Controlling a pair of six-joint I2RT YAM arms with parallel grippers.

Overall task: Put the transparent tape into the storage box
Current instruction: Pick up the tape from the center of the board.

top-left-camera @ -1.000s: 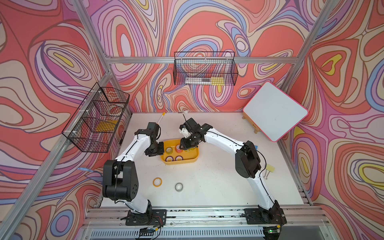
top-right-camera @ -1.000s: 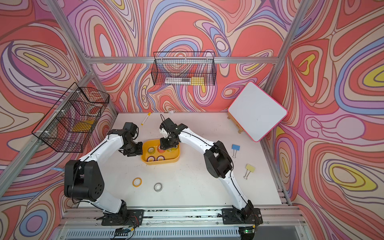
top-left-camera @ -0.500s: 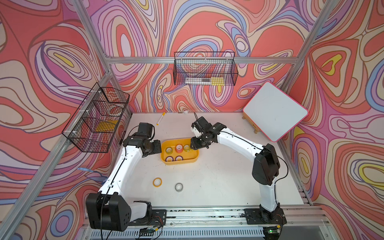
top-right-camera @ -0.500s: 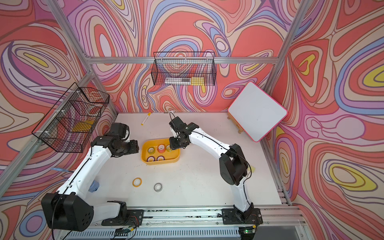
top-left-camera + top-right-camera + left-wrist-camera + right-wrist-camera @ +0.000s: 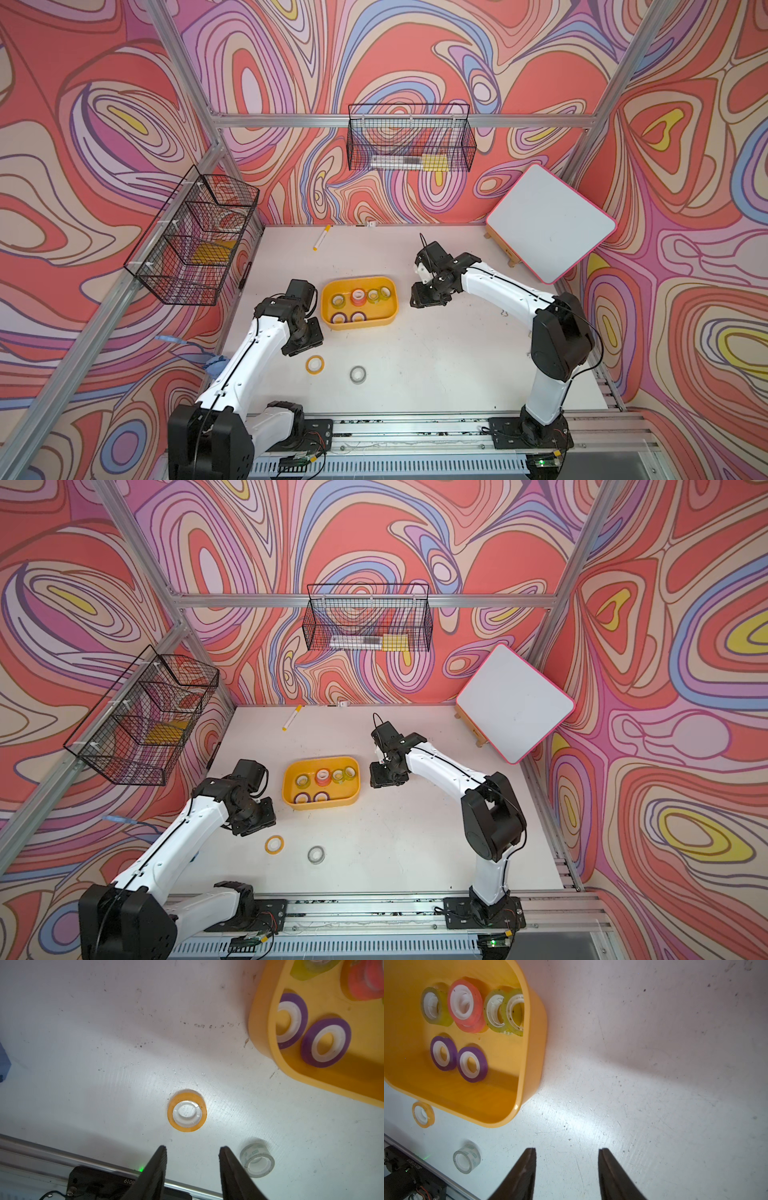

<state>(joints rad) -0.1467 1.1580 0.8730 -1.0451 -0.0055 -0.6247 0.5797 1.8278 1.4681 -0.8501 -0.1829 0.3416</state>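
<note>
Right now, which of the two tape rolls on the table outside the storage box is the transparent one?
The greyish see-through roll with small green print on its band; in a top view it lies right of the orange-tinted roll.

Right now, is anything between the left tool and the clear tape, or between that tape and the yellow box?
Nothing visible blocks either. The clear tape lies just beside the open left tool; the orange roll sits nearby, off that line. Bare table runs from tape to box.
</note>
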